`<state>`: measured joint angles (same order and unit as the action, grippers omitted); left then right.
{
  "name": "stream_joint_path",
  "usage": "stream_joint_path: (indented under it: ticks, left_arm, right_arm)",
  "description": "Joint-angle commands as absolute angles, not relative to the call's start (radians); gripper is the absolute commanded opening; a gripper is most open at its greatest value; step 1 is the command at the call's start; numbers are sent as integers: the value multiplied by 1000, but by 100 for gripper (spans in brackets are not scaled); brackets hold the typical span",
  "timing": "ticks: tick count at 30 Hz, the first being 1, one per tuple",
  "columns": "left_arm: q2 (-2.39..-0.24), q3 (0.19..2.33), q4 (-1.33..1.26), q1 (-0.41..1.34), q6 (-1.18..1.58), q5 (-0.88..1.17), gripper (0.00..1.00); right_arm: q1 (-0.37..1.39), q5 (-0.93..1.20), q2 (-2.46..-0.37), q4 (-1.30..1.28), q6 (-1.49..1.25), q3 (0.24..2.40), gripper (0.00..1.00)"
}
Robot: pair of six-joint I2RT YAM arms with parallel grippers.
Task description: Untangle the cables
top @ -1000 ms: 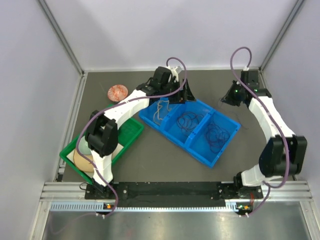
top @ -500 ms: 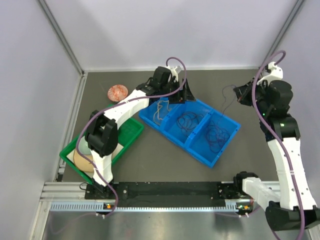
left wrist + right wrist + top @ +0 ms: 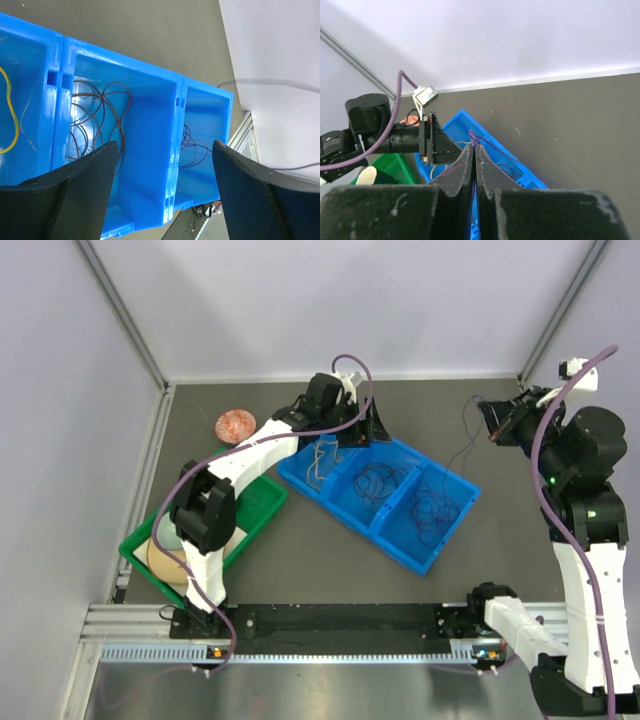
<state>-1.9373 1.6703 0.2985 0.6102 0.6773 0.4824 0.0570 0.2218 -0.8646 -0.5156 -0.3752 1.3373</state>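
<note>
A blue three-compartment bin point(image 3: 400, 540) sits mid-table. Its left compartment holds a pale yellow cable point(image 3: 322, 462), and the middle point(image 3: 378, 482) and right point(image 3: 436, 508) ones hold dark tangled cables. My left gripper point(image 3: 347, 436) is open and empty over the bin's back edge; in the left wrist view point(image 3: 164, 150) its jaws stand wide above the dark cables point(image 3: 102, 115). My right gripper point(image 3: 492, 426) is raised to the right of the bin, shut on a thin purple cable point(image 3: 462, 445) that trails down toward the right compartment. The right wrist view point(image 3: 474, 147) shows the cable point(image 3: 490, 142) pinched at the tips.
A green tray point(image 3: 262, 502) with round pale objects point(image 3: 168, 548) lies at the left. An orange-red coil point(image 3: 236, 424) rests on the mat at the back left. Walls enclose the back and sides, and a metal rail point(image 3: 340, 625) runs along the front.
My right arm has risen and swung right, away from the bin, drawing the thin purple cable up and out with it. The left arm has not moved.
</note>
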Motion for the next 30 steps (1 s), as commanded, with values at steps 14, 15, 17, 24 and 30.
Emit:
stream_joint_path:
  ticks: [14,15,17,24,30]
  left_arm:
    - [-1873,1672,253,606,666,483,81]
    - [-1875,1672,252,607,666,485,81]
    - [-1879,1675,249,606,669,486,81]
    - [-1893,1686,250,606,673,492,80]
    - [-1896,1686,253,606,675,497,80]
  right_arm:
    - [63,282,-836,-472,-396,1259,0]
    - [63,293,-831,-474,-399,1250,0]
    - [64,304,-825,-474,-406,1240,0]
    - [64,318,-807,-499,-416,1184,0]
    - [64,302,-805,-506,-410,1112,0]
